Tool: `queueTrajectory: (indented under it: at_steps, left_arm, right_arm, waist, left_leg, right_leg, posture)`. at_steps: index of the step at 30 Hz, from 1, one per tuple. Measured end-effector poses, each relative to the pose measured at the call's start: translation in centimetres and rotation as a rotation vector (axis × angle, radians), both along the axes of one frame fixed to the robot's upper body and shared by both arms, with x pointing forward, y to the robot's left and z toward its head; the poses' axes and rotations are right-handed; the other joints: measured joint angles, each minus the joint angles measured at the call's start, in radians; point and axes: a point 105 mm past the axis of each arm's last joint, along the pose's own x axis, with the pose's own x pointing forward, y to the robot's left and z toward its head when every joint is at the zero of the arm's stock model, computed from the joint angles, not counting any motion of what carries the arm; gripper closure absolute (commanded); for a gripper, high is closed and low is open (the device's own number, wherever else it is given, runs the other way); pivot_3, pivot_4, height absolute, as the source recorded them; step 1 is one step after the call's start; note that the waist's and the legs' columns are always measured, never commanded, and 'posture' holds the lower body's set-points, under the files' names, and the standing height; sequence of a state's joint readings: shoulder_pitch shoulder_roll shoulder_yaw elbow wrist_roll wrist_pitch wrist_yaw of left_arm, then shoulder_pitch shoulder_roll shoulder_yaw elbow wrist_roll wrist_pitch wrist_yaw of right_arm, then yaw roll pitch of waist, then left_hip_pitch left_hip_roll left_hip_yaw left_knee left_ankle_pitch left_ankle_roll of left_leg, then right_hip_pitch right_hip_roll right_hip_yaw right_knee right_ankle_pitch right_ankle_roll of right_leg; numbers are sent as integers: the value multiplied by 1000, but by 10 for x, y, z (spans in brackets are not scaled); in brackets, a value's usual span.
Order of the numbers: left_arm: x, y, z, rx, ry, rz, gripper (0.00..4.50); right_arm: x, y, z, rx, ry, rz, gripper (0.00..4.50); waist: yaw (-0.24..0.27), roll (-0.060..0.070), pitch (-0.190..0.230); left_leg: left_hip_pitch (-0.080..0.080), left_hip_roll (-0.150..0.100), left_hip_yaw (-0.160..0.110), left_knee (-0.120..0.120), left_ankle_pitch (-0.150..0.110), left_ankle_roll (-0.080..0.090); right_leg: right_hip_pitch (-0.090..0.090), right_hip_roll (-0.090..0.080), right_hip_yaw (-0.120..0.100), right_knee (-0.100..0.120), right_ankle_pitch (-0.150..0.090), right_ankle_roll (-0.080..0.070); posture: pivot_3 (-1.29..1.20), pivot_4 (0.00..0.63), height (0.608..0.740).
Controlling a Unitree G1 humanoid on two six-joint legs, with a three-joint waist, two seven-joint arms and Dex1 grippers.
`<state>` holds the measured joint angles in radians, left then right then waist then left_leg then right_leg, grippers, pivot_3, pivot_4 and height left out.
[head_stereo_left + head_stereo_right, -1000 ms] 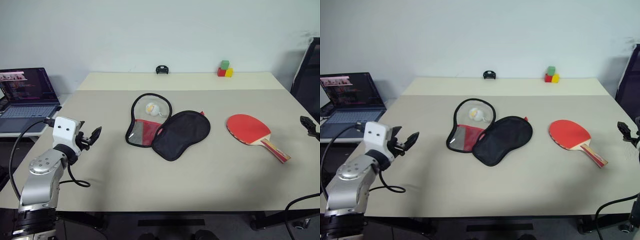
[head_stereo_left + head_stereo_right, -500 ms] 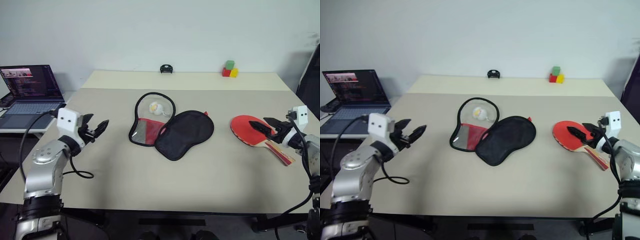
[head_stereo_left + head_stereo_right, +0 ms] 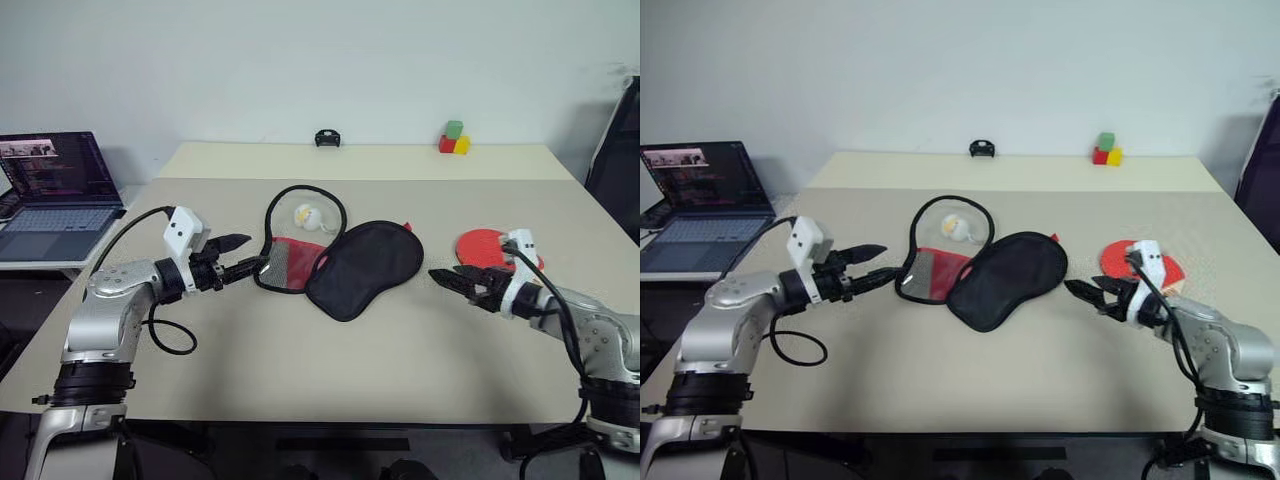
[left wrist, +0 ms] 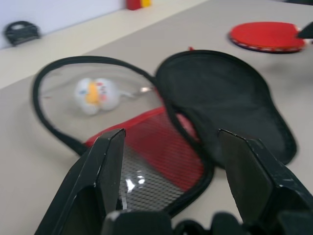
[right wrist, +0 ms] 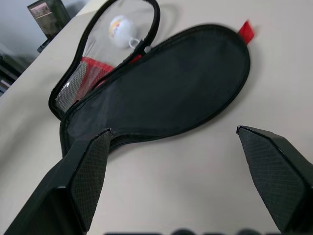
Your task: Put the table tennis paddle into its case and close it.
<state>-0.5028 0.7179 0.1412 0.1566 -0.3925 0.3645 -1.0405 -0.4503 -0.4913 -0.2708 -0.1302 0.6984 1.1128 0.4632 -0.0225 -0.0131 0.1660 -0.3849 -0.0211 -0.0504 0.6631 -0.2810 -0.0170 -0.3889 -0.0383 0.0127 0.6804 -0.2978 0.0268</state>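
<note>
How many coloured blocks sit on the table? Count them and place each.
3, clustered at the table's far right edge: a green block on top, a red block and a yellow block beneath. Others could hide behind.

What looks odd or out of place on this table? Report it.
The case lies unzipped and splayed open, its black half flopped beside the clear and red mesh half. A small white ball sits in it, where the table tennis paddle should go. Nothing looks spilled or damaged.

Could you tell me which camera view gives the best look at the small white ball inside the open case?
The left wrist view: the white ball appears large there, lying in the clear half of the case. The right wrist view shows it smaller, toward the far end of the case; both eye views show it tiny.
</note>
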Motion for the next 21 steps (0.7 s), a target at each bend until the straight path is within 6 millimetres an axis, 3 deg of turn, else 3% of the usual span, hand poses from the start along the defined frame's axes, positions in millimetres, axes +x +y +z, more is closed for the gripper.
queueTrajectory:
  at_steps: [8, 12, 21]
  left_arm:
    - [-2, -11, 5, 13, -2, -51, 1207]
    - [1, -15, 16, 16, -36, -63, 1207]
    - [3, -12, 12, 11, -20, -51, 1207]
  right_arm:
    - [11, 23, -23, -5, 109, -26, 13]
    - [26, 46, -26, 19, 110, -10, 13]
    - [37, 73, -29, 52, 110, 6, 13]
  waist:
    - [-7, 0, 0]
    - [-11, 0, 0]
    - [-10, 0, 0]
  left_leg:
    - [0, 0, 0, 0, 0, 0]
    - [1, 0, 0, -1, 0, 0]
    - [0, 0, 0, -1, 0, 0]
  right_leg:
    - [0, 0, 0, 0, 0, 0]
    - [-1, 1, 1, 1, 0, 0]
    - [-1, 1, 1, 0, 0, 0]
  posture:
    - [0, 150, 740]
    - [0, 150, 740]
    - [0, 150, 740]
